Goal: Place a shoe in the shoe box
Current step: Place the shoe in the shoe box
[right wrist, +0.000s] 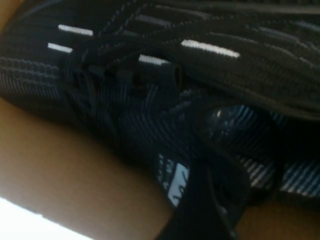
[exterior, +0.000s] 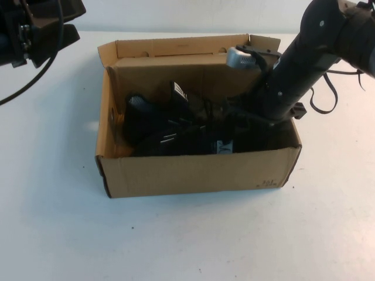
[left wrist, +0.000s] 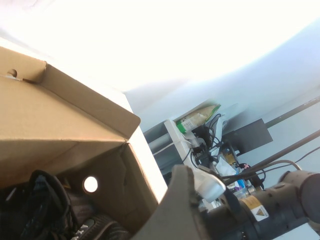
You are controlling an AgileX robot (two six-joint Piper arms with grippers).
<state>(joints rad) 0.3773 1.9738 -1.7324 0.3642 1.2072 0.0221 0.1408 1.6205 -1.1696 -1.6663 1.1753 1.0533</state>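
The brown shoe box (exterior: 199, 172) stands open mid-table with two black sneakers inside. The shoe (exterior: 224, 147), with its white tongue label, lies along the front wall at the right. The matching sneaker (exterior: 158, 117) lies behind it to the left. My right gripper (exterior: 246, 120) reaches down into the box's right end and is shut on the shoe. In the right wrist view, a dark finger (right wrist: 200, 205) presses beside the label on the shoe (right wrist: 125, 115), with the cardboard wall (right wrist: 75, 170) close by. My left gripper (exterior: 61, 24) hangs open above the table's far left corner, holding nothing.
The box's flap lid (exterior: 176, 47) stands up at the back. White table (exterior: 58, 205) surrounds the box. Loose cables (exterior: 322, 93) trail by the right arm (left wrist: 270, 210). The left wrist view shows the box's corner (left wrist: 60, 120) and shelves (left wrist: 200, 130) beyond.
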